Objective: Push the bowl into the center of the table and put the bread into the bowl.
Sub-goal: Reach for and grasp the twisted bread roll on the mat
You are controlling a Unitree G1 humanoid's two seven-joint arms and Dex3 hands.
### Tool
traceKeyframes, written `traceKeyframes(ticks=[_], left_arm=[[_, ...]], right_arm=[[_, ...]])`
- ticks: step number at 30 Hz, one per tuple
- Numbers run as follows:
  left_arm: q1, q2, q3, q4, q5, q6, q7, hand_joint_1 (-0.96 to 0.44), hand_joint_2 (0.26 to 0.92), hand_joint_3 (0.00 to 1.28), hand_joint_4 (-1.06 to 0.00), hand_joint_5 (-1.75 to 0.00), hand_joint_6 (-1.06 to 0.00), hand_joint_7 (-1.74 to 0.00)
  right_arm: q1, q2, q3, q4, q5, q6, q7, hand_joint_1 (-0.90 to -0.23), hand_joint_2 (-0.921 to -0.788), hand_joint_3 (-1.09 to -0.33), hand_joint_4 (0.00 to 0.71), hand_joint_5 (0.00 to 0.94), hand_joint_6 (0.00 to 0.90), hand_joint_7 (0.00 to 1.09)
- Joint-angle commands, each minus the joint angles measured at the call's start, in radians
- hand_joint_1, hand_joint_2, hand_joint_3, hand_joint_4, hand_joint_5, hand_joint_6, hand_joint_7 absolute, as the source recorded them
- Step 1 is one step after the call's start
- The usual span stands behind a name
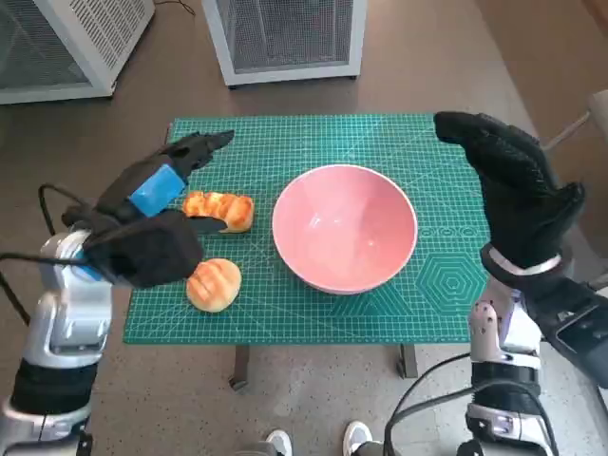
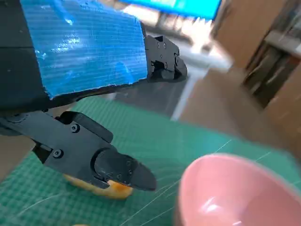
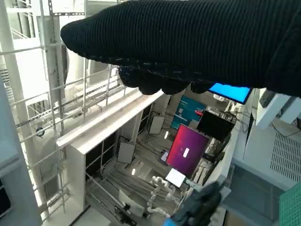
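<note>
A pink bowl (image 1: 344,228) stands on the green cutting mat (image 1: 285,142), near the middle of the table; its rim (image 2: 235,188) also shows in the left wrist view. Two pieces of bread lie left of it: a long golden one (image 1: 226,209) (image 2: 101,187) and a round bun (image 1: 214,284) nearer the front edge. My left hand (image 1: 157,209) hovers above the long bread with fingers spread, holding nothing. My right hand (image 1: 513,185) is raised right of the bowl, fingers apart and empty; its glove (image 3: 188,42) fills the top of the right wrist view.
Two white mesh-sided cabinets (image 1: 285,38) stand on the floor beyond the table's far edge. A person's shoes (image 1: 361,439) show below the near edge. The mat's right part (image 1: 446,275) is bare. The right wrist view looks up at shelving and screens.
</note>
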Motion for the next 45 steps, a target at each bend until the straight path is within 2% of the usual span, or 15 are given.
traceKeyframes(ticks=[1,6,12,23,31,36,39,42,44,45], left_arm=[[-0.056,0.006,-0.057,0.067,0.037,0.033,-0.028,0.0,0.756,0.01,-0.08,0.0,-0.28,-0.05],[-0.112,-0.001,-0.126,0.172,0.083,0.041,-0.041,-0.01,0.757,0.01,-0.08,0.0,-0.27,-0.04],[-0.172,-0.025,-0.181,0.315,0.114,0.017,-0.014,-0.05,0.757,0.01,-0.07,0.0,-0.27,-0.02],[-0.311,-0.093,-0.262,0.697,0.151,-0.087,0.096,-0.1,0.757,0.01,-0.08,-0.01,-0.28,-0.02],[-0.401,-0.141,-0.281,0.955,0.139,-0.148,0.174,-0.1,0.76,0.01,-0.13,-0.02,-0.3,-0.02],[-0.43,-0.161,-0.279,1.05,0.129,-0.169,0.212,-0.01,0.79,0.02,-0.2,-0.03,-0.35,-0.04],[-0.438,-0.169,-0.293,1.105,0.143,-0.208,0.267,0.02,0.822,0.04,-0.27,-0.04,-0.41,-0.05],[-0.434,-0.17,-0.314,1.139,0.16,-0.255,0.334,0.03,0.855,0.05,-0.43,-0.06,-0.51,-0.08],[-0.425,-0.165,-0.332,1.156,0.176,-0.298,0.386,0.03,0.877,0.05,-0.6,-0.1,-0.62,-0.11],[-0.42,-0.162,-0.344,1.165,0.187,-0.321,0.414,0.03,0.881,0.05,-0.64,-0.11,-0.64,-0.12]], right_arm=[[0.029,-0.008,0.005,-0.011,0.0,0.021,-0.003,-0.511,-0.921,-0.492,0.331,0.01,0.055,0.54],[0.036,-0.007,0.008,-0.018,-0.002,0.029,-0.01,-0.508,-0.921,-0.49,0.332,0.009,0.055,0.54],[0.034,-0.006,0.006,-0.01,0.0,0.029,-0.009,-0.506,-0.921,-0.491,0.332,0.008,0.055,0.54],[0.036,-0.003,0.007,-0.003,-0.002,0.026,-0.012,-0.506,-0.921,-0.491,0.333,0.006,0.054,0.54],[0.04,-0.004,0.006,0.0,-0.001,0.02,-0.008,-0.506,-0.921,-0.492,0.333,0.006,0.053,0.54],[0.044,-0.002,0.006,-0.006,-0.003,0.018,-0.012,-0.506,-0.921,-0.492,0.333,0.005,0.053,0.54],[0.05,0.0,0.007,-0.016,-0.005,0.017,-0.016,-0.506,-0.921,-0.492,0.334,0.005,0.052,0.54],[0.054,0.0,0.007,-0.021,-0.005,0.016,-0.018,-0.506,-0.921,-0.492,0.334,0.005,0.051,0.54],[0.056,0.0,0.007,-0.024,-0.004,0.015,-0.019,-0.506,-0.921,-0.492,0.334,0.005,0.05,0.54],[0.057,0.0,0.007,-0.025,-0.004,0.015,-0.019,-0.506,-0.921,-0.491,0.334,0.005,0.049,0.54]])
